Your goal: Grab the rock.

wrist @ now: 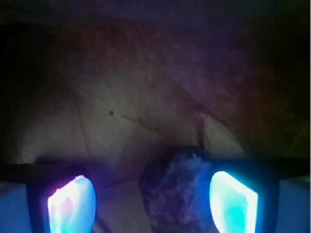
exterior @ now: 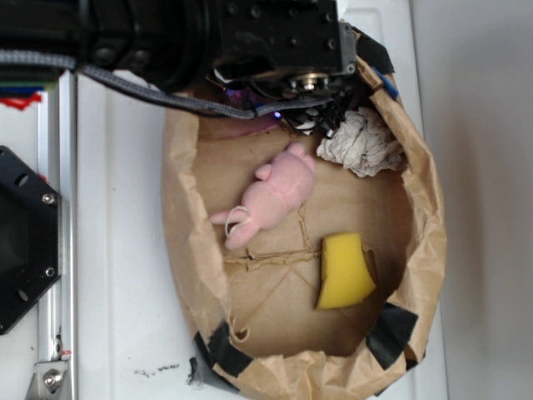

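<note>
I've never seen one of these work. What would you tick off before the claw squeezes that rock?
1. Rock between the fingers: ok, wrist view shows it there.
2. Rock centred: not ok, it sits against the right-hand glowing pad; a gap remains by the left pad.
3. Gripper open: ok.
4. Pink plush toy clear: ok, lying apart.
5. Paper wad clear: cannot tell, close beside the arm.
</note>
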### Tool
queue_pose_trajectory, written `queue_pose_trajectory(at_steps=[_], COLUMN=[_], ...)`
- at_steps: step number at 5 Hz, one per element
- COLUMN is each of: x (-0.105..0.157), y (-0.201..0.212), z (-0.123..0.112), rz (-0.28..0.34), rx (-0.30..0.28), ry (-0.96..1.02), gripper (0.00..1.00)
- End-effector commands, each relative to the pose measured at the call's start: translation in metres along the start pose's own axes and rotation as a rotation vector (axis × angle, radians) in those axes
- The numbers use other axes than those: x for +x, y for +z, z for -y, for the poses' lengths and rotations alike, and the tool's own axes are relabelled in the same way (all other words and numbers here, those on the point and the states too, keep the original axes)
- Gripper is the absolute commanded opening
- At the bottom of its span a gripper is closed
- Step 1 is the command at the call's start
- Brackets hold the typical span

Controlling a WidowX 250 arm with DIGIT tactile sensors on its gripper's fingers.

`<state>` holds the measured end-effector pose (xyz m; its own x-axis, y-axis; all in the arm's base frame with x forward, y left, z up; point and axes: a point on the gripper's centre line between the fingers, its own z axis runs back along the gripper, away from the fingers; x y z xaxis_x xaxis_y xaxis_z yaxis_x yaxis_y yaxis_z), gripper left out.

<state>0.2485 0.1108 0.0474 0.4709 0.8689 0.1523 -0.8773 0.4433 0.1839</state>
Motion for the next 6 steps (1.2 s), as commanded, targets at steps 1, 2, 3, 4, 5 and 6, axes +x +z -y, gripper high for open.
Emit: queue_pose_trajectory(at_steps=[1,2,3,4,5,6], x=[-0.005,-0.008,-0.011,-0.01,-0.008,-0.003], y=[0.021,0.019,0.011,0.007,-0.004,-0.017], z=[-0.005,-0.007,-0.009,-0.008,-0.006,-0.004], rz=[0.056,0.04,0.007,-0.007,-0.01,-0.009], rx=[-0.059,-0.05,-0.015,0.006,0.04,0.074], ry=[-0.009,0.014,0.071,0.087,0.098,0.107], gripper=[1.0,1.0,1.0,1.0,1.0,1.0])
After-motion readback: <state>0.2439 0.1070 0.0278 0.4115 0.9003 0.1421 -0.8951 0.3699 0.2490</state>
